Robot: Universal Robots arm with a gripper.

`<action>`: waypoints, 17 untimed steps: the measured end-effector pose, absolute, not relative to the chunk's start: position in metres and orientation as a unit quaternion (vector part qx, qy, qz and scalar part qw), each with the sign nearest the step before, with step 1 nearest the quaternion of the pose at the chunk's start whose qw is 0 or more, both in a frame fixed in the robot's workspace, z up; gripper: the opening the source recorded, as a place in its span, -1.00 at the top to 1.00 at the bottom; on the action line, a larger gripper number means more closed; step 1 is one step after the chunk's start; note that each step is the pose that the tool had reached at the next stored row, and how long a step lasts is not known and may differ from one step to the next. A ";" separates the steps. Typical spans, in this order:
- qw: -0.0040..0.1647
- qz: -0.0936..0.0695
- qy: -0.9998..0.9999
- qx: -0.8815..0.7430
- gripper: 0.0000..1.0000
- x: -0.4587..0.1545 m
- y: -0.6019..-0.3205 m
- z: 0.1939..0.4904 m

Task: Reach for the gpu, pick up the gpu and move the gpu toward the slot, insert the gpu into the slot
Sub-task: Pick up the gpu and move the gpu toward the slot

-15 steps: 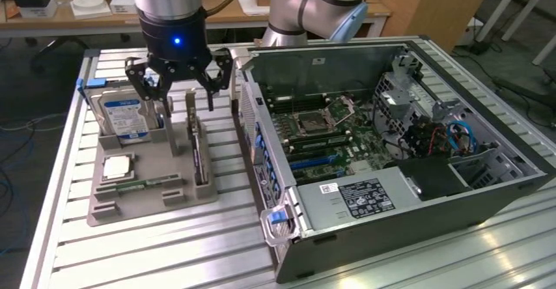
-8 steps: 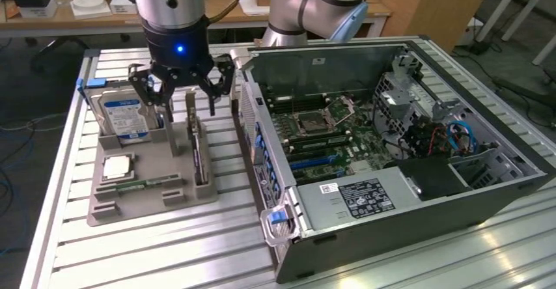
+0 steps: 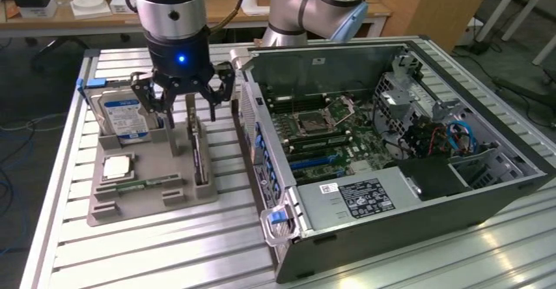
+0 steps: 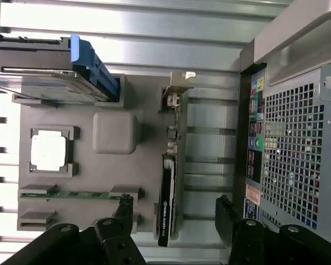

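The gpu (image 3: 199, 151) stands on its long edge in a slot of the grey holder tray (image 3: 143, 204), a thin dark card with its silver bracket (image 4: 177, 88) at the far end. My gripper (image 3: 189, 114) hangs just above it, open, one finger on each side of the card without touching. In the wrist view the gpu (image 4: 167, 187) runs between the two dark fingertips (image 4: 124, 207). The open computer case (image 3: 391, 146) lies to the exterior view's right, with the blue expansion slots (image 3: 314, 163) on its motherboard.
The tray also holds a blue-labelled hard drive (image 3: 122, 113) standing upright, a square CPU chip (image 3: 117, 166) and a green memory stick (image 3: 144, 185). The case's perforated rear wall (image 4: 292, 149) stands close beside the gpu. All rests on a slatted aluminium table (image 3: 156, 256).
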State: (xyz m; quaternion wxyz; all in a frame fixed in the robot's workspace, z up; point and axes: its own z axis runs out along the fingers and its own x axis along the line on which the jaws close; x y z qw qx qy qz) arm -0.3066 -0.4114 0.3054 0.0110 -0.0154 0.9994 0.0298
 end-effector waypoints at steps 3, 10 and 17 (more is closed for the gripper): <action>0.011 0.030 0.999 -0.014 -0.41 -0.307 -0.412 0.300; 0.011 0.030 0.999 0.000 -0.41 -0.307 -0.412 0.292; 0.011 0.030 0.999 0.000 -0.41 -0.307 -0.413 0.279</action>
